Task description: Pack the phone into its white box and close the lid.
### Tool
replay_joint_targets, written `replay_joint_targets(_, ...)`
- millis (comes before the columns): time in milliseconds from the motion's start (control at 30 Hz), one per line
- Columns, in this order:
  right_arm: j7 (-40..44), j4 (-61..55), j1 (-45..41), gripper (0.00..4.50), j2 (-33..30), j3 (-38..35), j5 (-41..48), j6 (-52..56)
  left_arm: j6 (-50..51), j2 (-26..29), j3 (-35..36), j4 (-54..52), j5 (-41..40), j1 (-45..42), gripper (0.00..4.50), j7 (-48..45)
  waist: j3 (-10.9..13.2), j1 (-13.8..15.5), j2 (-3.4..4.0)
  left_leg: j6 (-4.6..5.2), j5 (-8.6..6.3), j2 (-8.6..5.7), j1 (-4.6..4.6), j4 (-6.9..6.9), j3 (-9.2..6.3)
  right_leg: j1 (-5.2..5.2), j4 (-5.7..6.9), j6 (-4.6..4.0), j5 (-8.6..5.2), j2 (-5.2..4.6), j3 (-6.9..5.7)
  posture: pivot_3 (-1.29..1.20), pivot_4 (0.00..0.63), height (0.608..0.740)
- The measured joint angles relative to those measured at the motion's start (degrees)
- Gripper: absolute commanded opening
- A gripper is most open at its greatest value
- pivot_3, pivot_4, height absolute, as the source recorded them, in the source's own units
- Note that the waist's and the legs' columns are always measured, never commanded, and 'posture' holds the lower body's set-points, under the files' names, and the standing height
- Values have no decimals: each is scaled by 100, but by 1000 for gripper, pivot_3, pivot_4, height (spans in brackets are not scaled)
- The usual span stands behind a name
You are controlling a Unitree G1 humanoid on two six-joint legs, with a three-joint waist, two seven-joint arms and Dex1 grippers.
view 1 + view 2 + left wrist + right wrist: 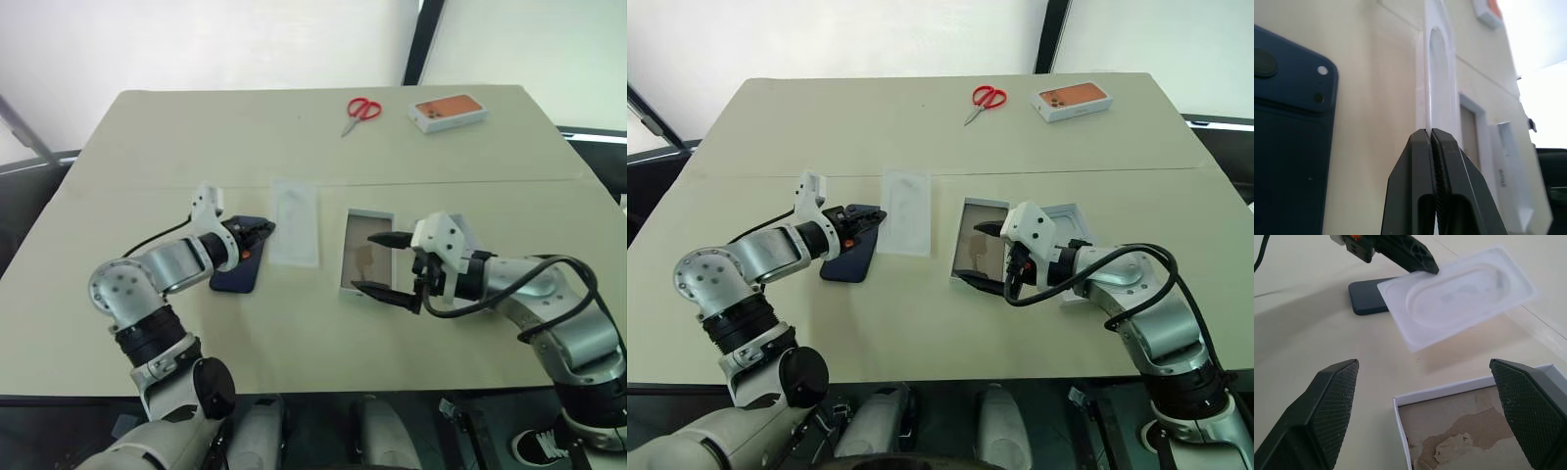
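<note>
My left end effector (263, 229) pinches the thin white insert (1459, 296) off the table (294, 147), my right end effector (387, 264) spread over the white box (366, 253); the phone (238, 266) lies beside, and the bendy insert could slip out

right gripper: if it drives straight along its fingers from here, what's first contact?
Probably the white moulded insert, which the left gripper holds lifted off the table. The right gripper is open over the white box; the insert lies ahead between its fingers. Depth is unclear, so it might pass under.
</note>
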Motion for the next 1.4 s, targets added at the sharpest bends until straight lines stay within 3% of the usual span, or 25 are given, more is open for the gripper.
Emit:
replay_joint_targets(133,39,90,23,4500,-85,-9,-50,-16,0,-543,-51,202,-316,-252,42,278,2,108,-8,0,0,-9,-1,4,2,3,-3,0,0,-6,0,0,150,697)
replay_joint_targets(300,117,161,126,4500,-219,-84,-108,-52,1,-1011,-462,479,-62,-325,42,639,3,103,-11,0,0,-9,-2,3,2,2,-3,0,0,-5,0,0,150,697)
replay_joint_targets(933,14,172,369,4500,-224,-295,-214,-117,-152,-1049,-1271,943,328,-431,42,674,3,99,-12,-1,1,-7,-2,2,4,1,-3,0,0,-3,1,0,150,697)
replay_joint_targets(1033,3,172,369,4500,-212,-291,-219,-128,-153,-1050,-1406,943,330,-431,987,622,3,97,-12,-2,1,-7,-1,2,4,1,-3,0,0,-3,1,0,150,697)
replay_joint_targets(1267,-4,179,369,4500,-206,-286,-222,-130,-142,-1048,-1418,929,330,-429,4465,483,4,98,-12,-2,1,-7,-1,2,4,1,-3,0,0,-3,1,0,150,697)
replay_joint_targets(1400,-16,184,351,4500,-201,-261,-239,-131,-115,-1005,-1302,791,270,-414,4465,352,3,89,-12,-2,1,-6,-1,2,4,0,-2,0,0,-3,1,0,150,697)
